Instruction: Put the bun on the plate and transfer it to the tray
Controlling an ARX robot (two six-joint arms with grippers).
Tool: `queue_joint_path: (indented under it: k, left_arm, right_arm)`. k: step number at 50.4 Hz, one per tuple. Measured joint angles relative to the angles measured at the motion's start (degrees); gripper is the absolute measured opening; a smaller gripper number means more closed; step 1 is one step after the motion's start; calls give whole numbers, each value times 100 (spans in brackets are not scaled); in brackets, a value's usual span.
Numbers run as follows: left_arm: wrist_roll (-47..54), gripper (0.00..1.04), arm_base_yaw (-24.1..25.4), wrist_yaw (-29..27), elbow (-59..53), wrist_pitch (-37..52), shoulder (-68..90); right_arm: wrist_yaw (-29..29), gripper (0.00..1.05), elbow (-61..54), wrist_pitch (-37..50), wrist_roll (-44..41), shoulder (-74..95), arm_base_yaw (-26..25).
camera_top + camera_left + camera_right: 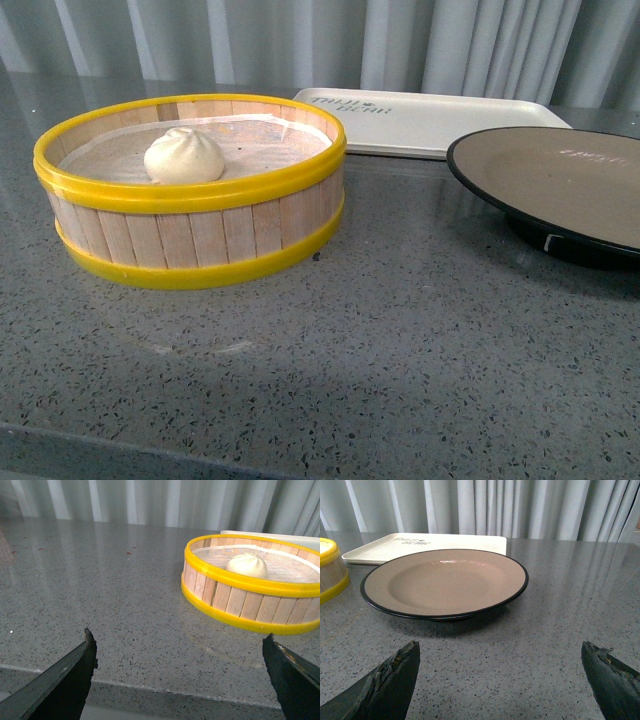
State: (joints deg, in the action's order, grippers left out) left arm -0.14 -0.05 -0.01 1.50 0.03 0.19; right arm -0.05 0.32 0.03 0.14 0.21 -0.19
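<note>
Sitting in the steamer basket (190,235) at the upper left of the front view, the bun (184,155) rests on the liner, left of the basket's centre and apart from the yellow rim. The plate (560,180) is at the right edge of the frame, cut off by it, with a strip of counter (400,330) between it and the basket. The tray (430,125) lies behind both at upper centre, its near rim just beside the plate's far rim. Bare speckled counter fills the lower half of the frame, and its front edge shows at lower left. Left gripper (179,635) is spread wide and holds nothing, with the basket ahead of it. Right gripper (500,643) is spread wide, also holding nothing, facing the plate's black rim. Curtain (400,40) closes the back.
</note>
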Motion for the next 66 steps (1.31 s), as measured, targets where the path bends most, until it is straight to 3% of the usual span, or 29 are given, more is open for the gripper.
queue_joint_path:
  k: [39,43,48,57,66]
  left_arm:
    - [0,98,0,2,0,-2,2]
    - [103,98,96,407,461,-1198,640]
    - [138,98,146,487,1167,-2323,1895]
    - [33,98,-13,256,1943,-1639,2861]
    - [0,98,-968,-463,3187,-422,4562]
  right_arm:
    - [0,96,0,0,0,0,0]
    - [4,96,0,0,0,0,0]
    - [-13,96,0,0,-2,0,2]
    - [0,96,0,0,-2,0,2]
    - [0,96,0,0,-2,0,2]
